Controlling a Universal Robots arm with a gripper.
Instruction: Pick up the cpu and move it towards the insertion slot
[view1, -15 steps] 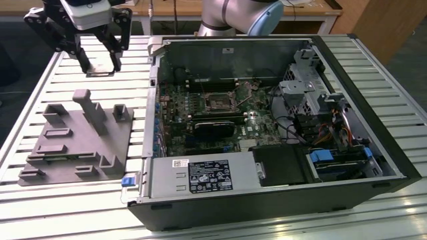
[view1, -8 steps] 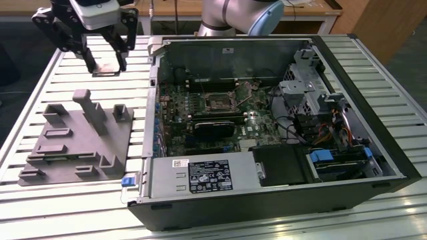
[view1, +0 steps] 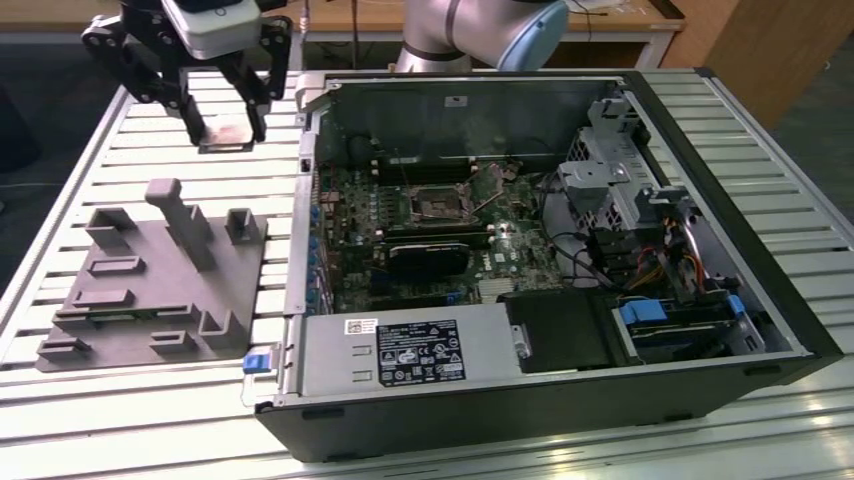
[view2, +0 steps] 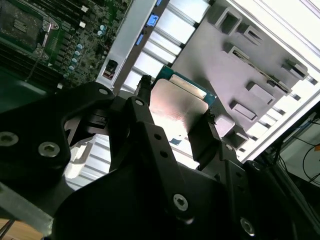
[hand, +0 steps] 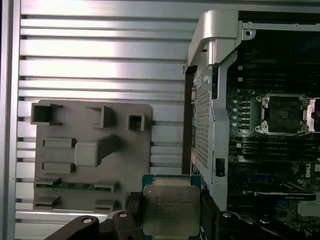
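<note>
Item: gripper (view1: 224, 128). Raised above the slatted tabletop (view1: 120, 170), on the exterior view's left of the open computer case (view1: 561, 240). Fingers (hand: 212, 220) closed on the cpu, pressing on two opposite edges; the wrist views show a pad against each side.

Item: cpu (hand: 170, 209). Held between the fingers, clear of the tabletop, its silvery face toward the first wrist camera. Lies roughly level in the grasp. In the second wrist view the chip (view2: 177, 107) shows a pale face with a green edge.

Item: grey moulded block (view1: 154, 280). Rests on the tabletop beside the case, upright posts on top. The cpu hangs above the tabletop just beyond the block's far end, not touching it.

Item: insertion slot (view1: 438, 203). Square socket with a metal frame and dark centre, on the board inside the case, well apart from the cpu. Also seen in the first wrist view (hand: 281, 114).

Handling note (judgement): lifting appears done; the carry toward the slot looks barely begun. The case wall (hand: 212, 100) stands between chip and slot, so the chip should be kept high enough to pass over the rim. Keep the chip flat and the grip steady; thin edges give little purchase, and a tilt could let it slip.
</note>
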